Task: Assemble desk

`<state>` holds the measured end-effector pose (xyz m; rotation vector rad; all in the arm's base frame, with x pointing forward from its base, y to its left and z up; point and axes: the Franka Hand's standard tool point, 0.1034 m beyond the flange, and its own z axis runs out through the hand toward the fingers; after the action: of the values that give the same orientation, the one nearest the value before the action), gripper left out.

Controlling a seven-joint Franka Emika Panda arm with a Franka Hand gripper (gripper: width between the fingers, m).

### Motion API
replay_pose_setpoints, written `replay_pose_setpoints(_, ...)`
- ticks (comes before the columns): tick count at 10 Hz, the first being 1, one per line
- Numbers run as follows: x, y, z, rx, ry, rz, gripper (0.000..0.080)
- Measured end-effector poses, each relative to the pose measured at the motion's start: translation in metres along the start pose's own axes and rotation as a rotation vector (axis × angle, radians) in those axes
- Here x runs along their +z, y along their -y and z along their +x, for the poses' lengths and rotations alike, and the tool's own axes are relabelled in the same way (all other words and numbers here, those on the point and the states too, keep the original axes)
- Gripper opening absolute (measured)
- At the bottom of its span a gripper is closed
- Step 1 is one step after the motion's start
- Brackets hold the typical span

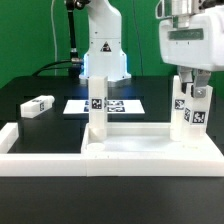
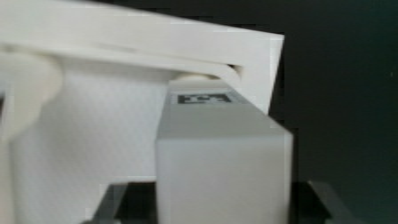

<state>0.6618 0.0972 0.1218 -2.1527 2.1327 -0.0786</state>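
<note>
One short square-section leg (image 2: 222, 150) sits clamped in the claw (image 2: 222, 197). In the wrist view it fills the gap between the two dark fingers (image 2: 125, 207), so the claw is gripping it by its sides. A small black-and-white tag (image 2: 203, 99) lies on the leg's far end, away from the claw, and that end meets the white underside of the desk top (image 2: 143, 50) close to one corner. In the exterior view the claw (image 1: 190, 93) hangs over the corner of the desk top (image 1: 140, 137) on the exterior view's right, with the leg (image 1: 181, 112) upright below it. Two tags show side by side just under the claw, and whether both belong to one leg or to two cannot be told. The desk top is a wide, shallow, rimmed rectangle lying flat on the black table (image 1: 50, 125), directly beneath the claw. A second leg (image 1: 97, 108) stands upright at the corner of the top opposite the claw, toward the exterior view's left, with its tag facing the camera. A third leg (image 1: 37, 105) lies on its side on the table, well apart from the claw and further toward the exterior view's left. The marker board (image 1: 126, 104) lies flat behind the second leg, beyond the desk top from the camera. Long white border bars (image 1: 20, 140) run around the work area near the desk top. The arm's white base (image 1: 103, 50) stands at the back.
</note>
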Motion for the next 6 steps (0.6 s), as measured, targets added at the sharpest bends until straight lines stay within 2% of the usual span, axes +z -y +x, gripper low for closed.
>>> replay_pose_setpoints(1, 0.0000, 0.0000, 0.0008, 0.001, -0.003, 0.002, 0.0294)
replay_pose_setpoints(2, 0.0007, -0.0003, 0.0005, -0.001, -0.002, 0.001, 0.0394)
replay_pose_setpoints(3, 0.0010, -0.0005, 0.0004, -0.044, -0.002, 0.000, 0.0529)
replay_pose_setpoints(4, 0.0014, -0.0005, 0.0011, -0.076, -0.005, 0.000, 0.0529)
replay_pose_setpoints(5, 0.0022, 0.0001, 0.0029, -0.295, -0.010, 0.003, 0.0624)
replay_pose_setpoints(6, 0.0034, -0.0017, -0.0008, -0.484, -0.022, -0.005, 0.0642)
